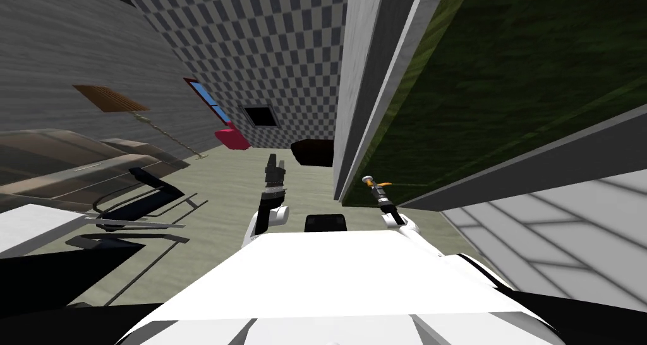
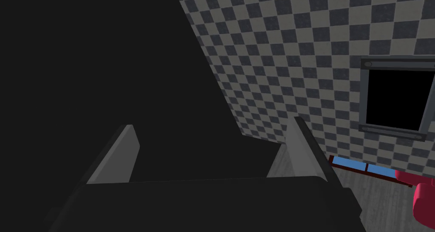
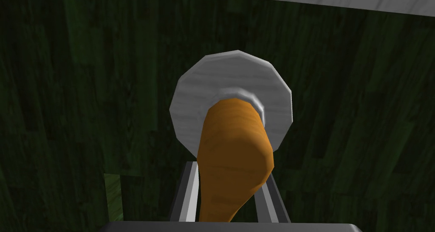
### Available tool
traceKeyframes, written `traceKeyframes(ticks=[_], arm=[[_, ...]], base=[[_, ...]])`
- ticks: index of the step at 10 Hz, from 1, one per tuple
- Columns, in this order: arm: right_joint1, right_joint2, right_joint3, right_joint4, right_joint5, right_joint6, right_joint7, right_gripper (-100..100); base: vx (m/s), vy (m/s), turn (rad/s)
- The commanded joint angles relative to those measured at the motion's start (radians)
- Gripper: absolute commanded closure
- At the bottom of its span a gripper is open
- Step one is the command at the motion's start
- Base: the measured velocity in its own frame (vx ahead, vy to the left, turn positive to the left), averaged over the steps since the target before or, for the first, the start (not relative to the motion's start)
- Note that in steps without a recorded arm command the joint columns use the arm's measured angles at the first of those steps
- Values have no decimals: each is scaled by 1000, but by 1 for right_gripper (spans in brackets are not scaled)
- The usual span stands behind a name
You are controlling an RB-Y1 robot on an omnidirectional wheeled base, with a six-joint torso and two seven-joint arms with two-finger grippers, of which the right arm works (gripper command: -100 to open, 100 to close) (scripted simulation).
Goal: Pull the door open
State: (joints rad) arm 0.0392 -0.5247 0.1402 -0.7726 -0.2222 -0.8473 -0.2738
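head view: dark green door (image 1: 518,76) in a grey frame (image 1: 361,76), ahead and to the right; right gripper (image 1: 373,184) at the door's orange handle (image 1: 384,184), near the frame-side edge; left gripper (image 1: 275,164) raised over the floor (image 1: 240,189), well apart from the door. left wrist view: left fingers (image 2: 123,153) spread, released, nothing between them. right wrist view: right fingers (image 3: 189,191) clenched on the handle's sides, just short of the round grey rosette (image 3: 199,97) that sits flat on the door. progress, as judged: reach and grasp done; door close by its frame, whether ajar cannot be told; the pull through its swing is left.
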Motion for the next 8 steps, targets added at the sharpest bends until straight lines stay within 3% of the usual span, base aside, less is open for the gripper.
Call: traceKeyframes(ticks=[1,4,5,6,8], arm=[[22,-22,18,5,2,-35,-19,100],[56,-60,49,2,5,-84,-54,100],[52,-50,44,-5,4,-65,-46,100],[70,-63,59,2,1,-96,-58,100],[81,-75,68,8,-3,-121,-66,100]], base=[[-225,-72,163],[-213,-74,141],[-100,-43,36],[-160,-65,201],[-185,-94,165]])
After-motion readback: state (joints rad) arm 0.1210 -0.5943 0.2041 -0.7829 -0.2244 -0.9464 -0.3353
